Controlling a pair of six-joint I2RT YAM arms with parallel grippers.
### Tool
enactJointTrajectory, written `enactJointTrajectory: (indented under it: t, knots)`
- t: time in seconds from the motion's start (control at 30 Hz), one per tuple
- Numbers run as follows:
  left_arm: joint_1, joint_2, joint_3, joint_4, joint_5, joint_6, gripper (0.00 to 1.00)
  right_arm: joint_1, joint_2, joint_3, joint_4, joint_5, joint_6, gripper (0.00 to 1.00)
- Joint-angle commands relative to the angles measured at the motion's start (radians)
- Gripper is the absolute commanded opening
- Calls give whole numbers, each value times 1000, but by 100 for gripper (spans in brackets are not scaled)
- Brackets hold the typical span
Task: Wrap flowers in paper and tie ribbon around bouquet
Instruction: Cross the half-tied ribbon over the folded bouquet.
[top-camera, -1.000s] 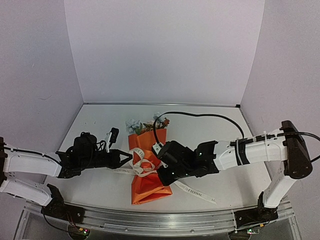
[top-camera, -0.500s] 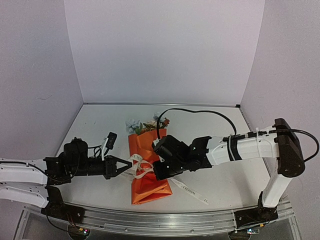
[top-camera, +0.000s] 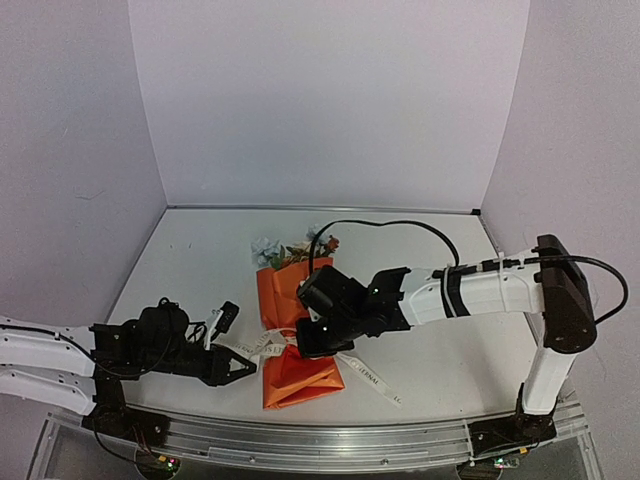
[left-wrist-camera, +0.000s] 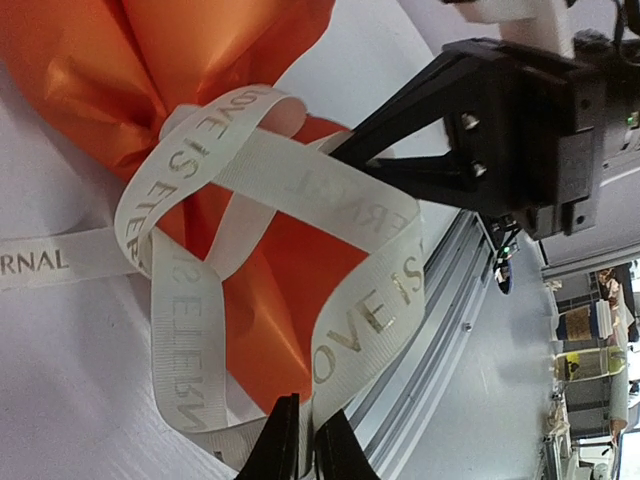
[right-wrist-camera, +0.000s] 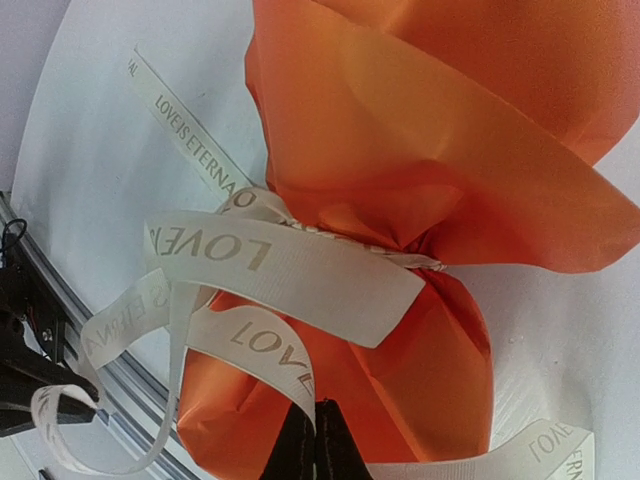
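The bouquet (top-camera: 296, 378) lies on the white table, an orange paper (top-camera: 279, 295) cone pinched at its waist. The flowers (top-camera: 285, 250) stick out at its far end. The cream ribbon (top-camera: 372, 377) circles the waist in loose loops, and one tail trails to the right. My left gripper (top-camera: 248, 366) sits low at the bouquet's left, shut on a ribbon strand (left-wrist-camera: 372, 310). My right gripper (top-camera: 303, 343) hovers over the waist, shut on another ribbon loop (right-wrist-camera: 262, 345). Seen from the left wrist, the right gripper (left-wrist-camera: 336, 152) pinches the ribbon beside the orange paper (left-wrist-camera: 200, 40).
A black cable (top-camera: 380, 225) arcs from the right arm over the flowers. An aluminium rail (top-camera: 320, 440) runs along the table's near edge, close in front of the bouquet's base. White walls close in the back and both sides.
My left gripper has drawn back to the left and toward the near edge with its ribbon strand. The right gripper has shifted left over the waist, and the loops have pulled tighter.
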Motion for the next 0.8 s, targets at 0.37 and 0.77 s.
enactJointTrajectory:
  t: [0.37,0.77]
  knots:
    - [-4,-157,53,-253,-100,-14,49,9,-22,52,-92,41,-62,0]
    - [7,-42,186,-219,-416,39,69,25,13,97,-107,37,-40,0]
